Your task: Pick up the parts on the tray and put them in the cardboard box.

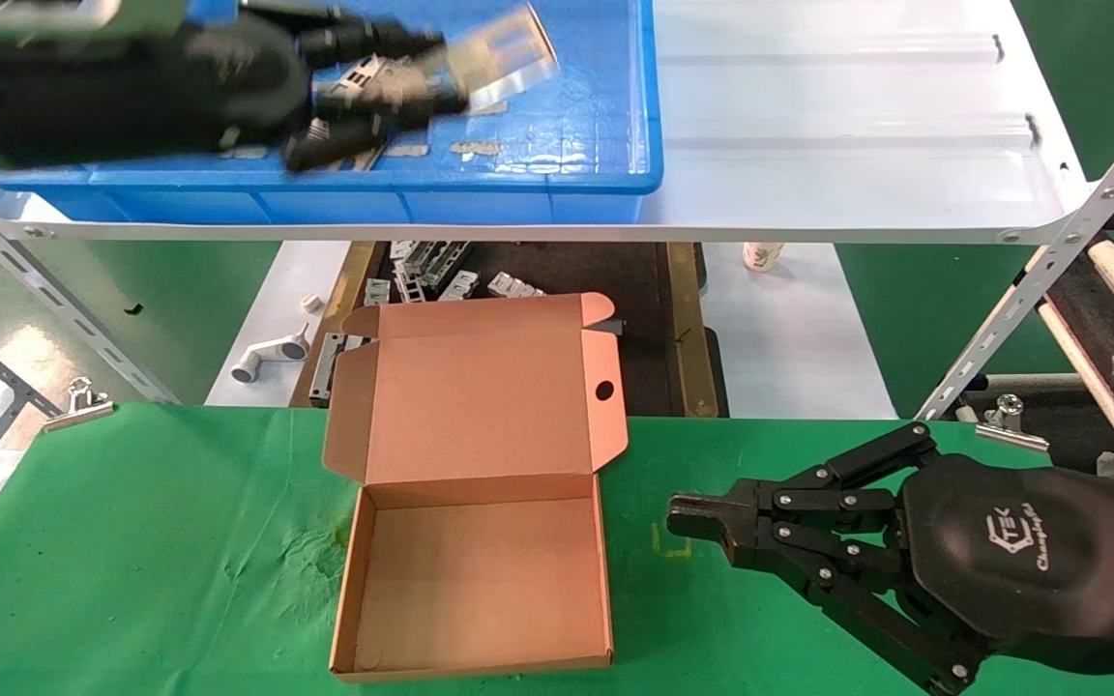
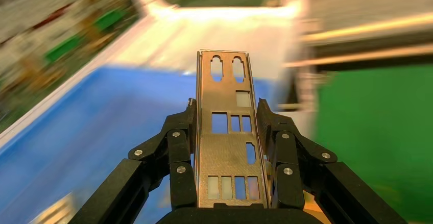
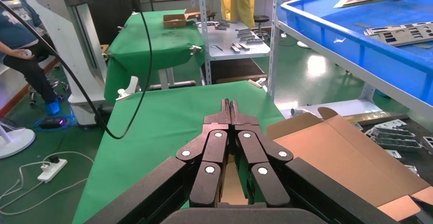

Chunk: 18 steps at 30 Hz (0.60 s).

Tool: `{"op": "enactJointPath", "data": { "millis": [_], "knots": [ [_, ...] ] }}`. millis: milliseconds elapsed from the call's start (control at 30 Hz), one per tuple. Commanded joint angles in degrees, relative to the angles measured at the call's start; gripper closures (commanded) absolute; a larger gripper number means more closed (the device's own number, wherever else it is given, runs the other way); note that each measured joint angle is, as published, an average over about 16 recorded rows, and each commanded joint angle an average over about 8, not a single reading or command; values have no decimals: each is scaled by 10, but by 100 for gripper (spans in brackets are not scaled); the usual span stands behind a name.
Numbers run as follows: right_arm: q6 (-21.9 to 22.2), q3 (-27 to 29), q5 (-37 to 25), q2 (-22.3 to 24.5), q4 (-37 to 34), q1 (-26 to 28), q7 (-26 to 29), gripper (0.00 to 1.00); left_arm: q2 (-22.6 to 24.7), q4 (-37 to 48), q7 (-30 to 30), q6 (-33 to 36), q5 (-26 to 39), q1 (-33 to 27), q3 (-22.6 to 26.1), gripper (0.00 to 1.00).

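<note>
1. The black housing of the right gripper (image 1: 702, 517) bears a white hexagon logo with the letters "TEK".
2. Beside that logo runs a slanted white script word, too small to read.

left claw (image 2: 229, 132) clamped, right claw (image 1: 688, 514) closed, parked

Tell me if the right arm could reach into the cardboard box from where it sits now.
Probably yes. The right gripper, shut, is held above the green cloth just beside the cardboard box, whose lid is open and whose floor is bare, with nothing between them.
</note>
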Motion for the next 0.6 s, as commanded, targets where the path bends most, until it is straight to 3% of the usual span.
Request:
{"op": "enactJointPath", "data": {
  "millis": [33, 367, 600],
  "knots": [
    [0, 0, 0, 0, 0, 0, 0, 100, -10, -13, 25, 55, 1, 2, 2, 100],
    [0, 0, 0, 0, 0, 0, 0, 100, -88, -239, -19, 62, -72, 117, 142, 100],
    [0, 0, 0, 0, 0, 0, 0, 100, -80, -259, -31, 27, -60, 181, 220, 100]
  ]
}}
